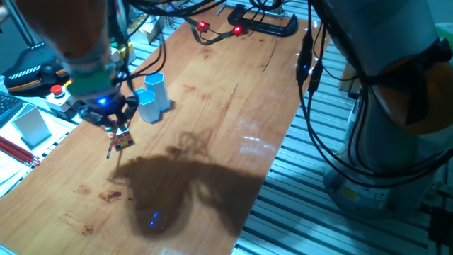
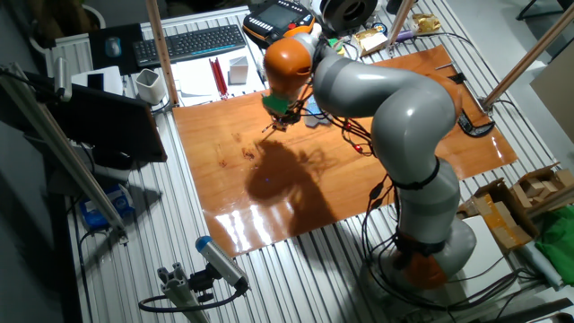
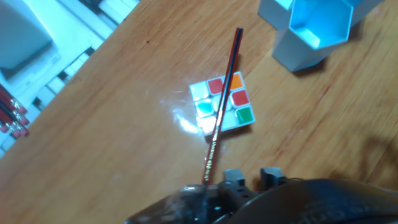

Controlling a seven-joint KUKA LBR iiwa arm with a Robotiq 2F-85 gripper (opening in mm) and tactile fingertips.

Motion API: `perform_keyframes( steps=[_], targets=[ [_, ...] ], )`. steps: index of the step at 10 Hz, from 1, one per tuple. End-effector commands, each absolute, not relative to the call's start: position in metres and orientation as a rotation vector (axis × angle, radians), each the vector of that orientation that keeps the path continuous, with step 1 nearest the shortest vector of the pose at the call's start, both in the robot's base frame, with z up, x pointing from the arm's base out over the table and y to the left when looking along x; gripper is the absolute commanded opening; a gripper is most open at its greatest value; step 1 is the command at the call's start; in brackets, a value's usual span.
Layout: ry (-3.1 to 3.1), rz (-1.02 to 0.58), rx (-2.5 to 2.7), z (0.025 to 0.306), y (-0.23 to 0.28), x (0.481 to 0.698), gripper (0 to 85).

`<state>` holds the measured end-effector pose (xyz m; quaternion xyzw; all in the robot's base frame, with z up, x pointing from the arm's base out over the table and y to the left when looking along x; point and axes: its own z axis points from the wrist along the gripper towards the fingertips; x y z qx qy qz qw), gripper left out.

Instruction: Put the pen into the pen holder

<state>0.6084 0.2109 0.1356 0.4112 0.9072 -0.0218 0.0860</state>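
Observation:
My gripper [image 1: 107, 117] is shut on the pen [image 1: 112, 144], a thin reddish-brown stick that hangs down and forward from the fingers, above the table's left side. In the hand view the pen [image 3: 222, 102] runs from my gripper [image 3: 219, 183] across the small multicoloured cube [image 3: 222, 102] below it, its far end pointing towards the pen holder [image 3: 314, 34]. The light blue pen holder [image 1: 152, 98] stands upright just right of and behind the gripper, with the cube [image 1: 124, 139] on the table [image 1: 212, 120] beneath. The other fixed view shows the gripper [image 2: 280, 117] under the orange wrist.
A bundle of red pencils [image 1: 18, 152] and a grey box [image 1: 32, 124] lie off the table's left edge. A black clamp [image 1: 262, 25] sits at the far end. Cables hang over the right edge [image 1: 308, 78]. A keyboard [image 2: 193, 42] lies beyond the table.

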Motion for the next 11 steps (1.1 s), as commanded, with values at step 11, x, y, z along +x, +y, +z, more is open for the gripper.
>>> perform_keyframes(
  steps=[11],
  targets=[
    [2.556, -0.101, 1.348, 0.110, 0.225, 0.629, 41.0]
  ],
)
